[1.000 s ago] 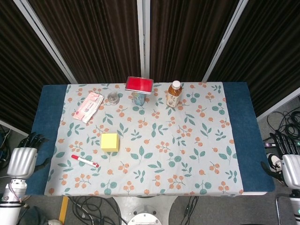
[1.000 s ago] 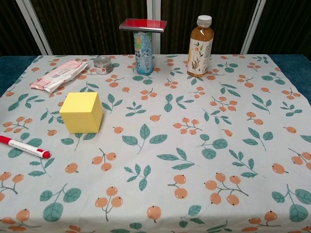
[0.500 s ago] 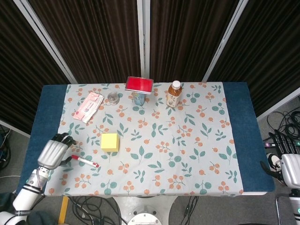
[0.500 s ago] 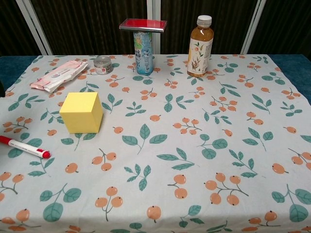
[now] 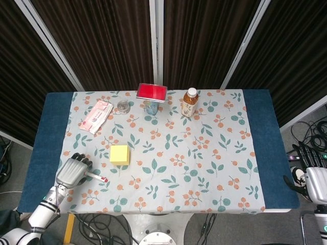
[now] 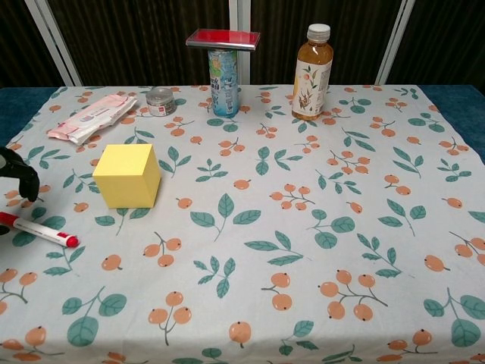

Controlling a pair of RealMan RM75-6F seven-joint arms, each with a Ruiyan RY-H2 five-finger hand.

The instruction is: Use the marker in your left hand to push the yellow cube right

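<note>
Dark ribbed curtains [image 5: 107, 41] hang behind, split by pale slanted frame bars [image 5: 156, 46]. A blue-topped table [image 5: 261, 148] wears a leaf-and-berry patterned cloth [image 5: 204, 158]. Cables [image 5: 97, 222] snake across the grey floor [image 5: 286, 227] below.

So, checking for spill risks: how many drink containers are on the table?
2, both at the far edge: a can with a red tin on top, and a bottle to its right. None seems hidden.
</note>
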